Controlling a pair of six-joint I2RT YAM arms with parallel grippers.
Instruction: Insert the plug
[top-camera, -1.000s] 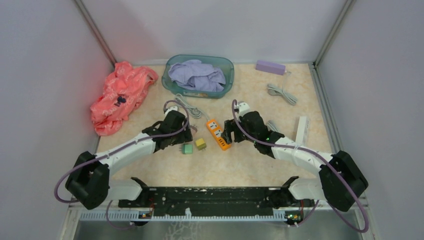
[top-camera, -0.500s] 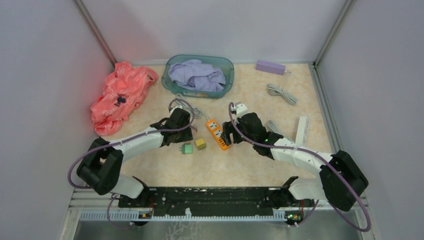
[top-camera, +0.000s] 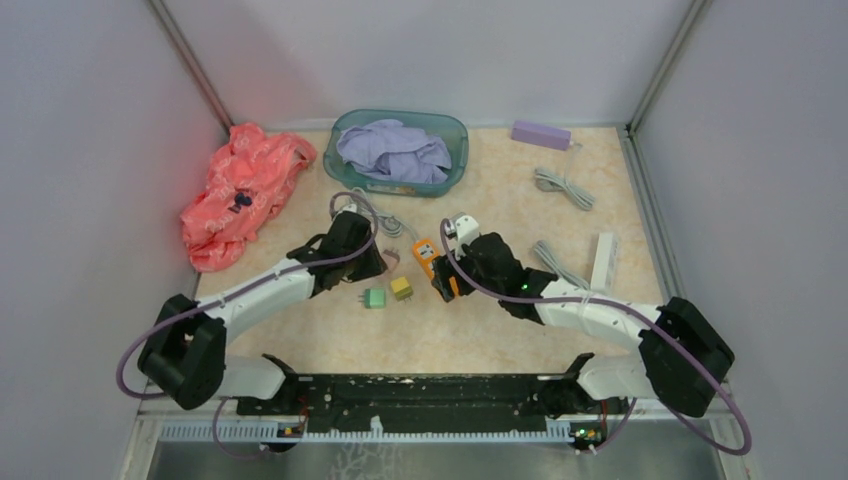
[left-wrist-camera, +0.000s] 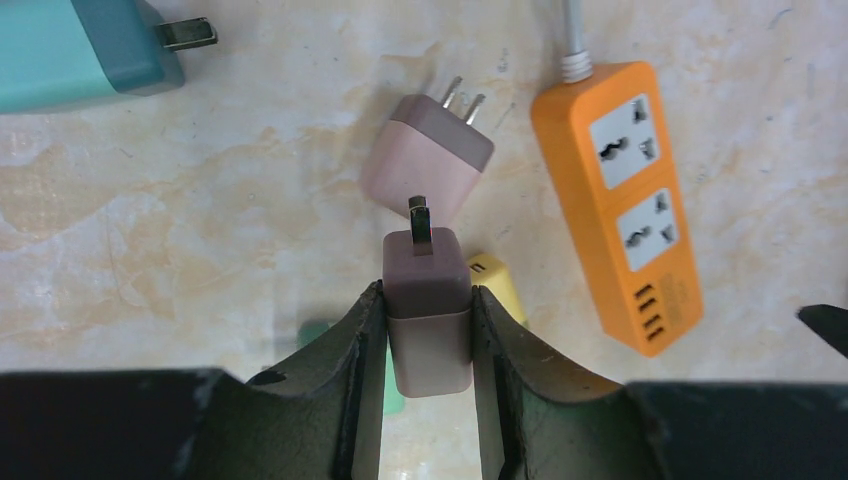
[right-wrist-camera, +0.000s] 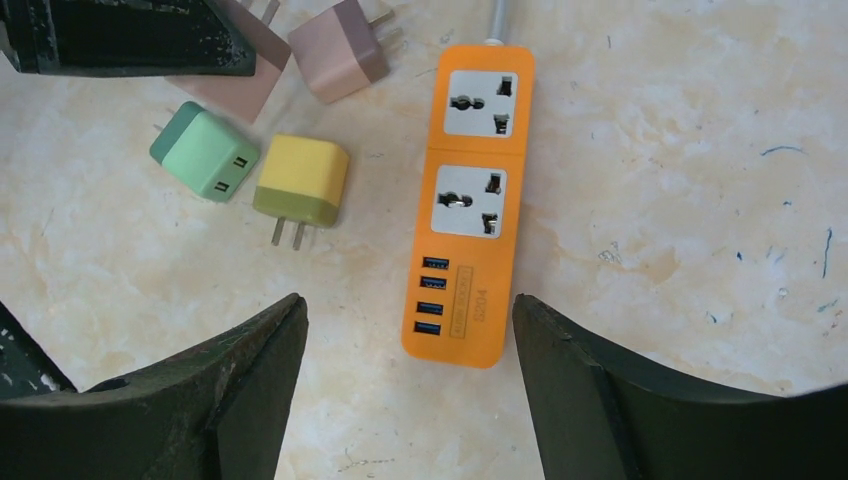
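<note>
Left jaws pinching pink plug (left-wrist-camera: 428, 310); right jaws spread above orange power strip (right-wrist-camera: 470, 200).

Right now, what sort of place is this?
Probably a robot test cell: plain grey walls box in the tabletop, two arms are bolted at its near edge, and props like an orange power strip and a basket lie about.

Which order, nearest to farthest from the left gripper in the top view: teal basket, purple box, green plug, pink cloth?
1. green plug, just on the near side of the left gripper, which holds the mauve plug.
2. teal basket, behind it, at the back.
3. pink cloth, back left.
4. purple box, back right corner.
</note>
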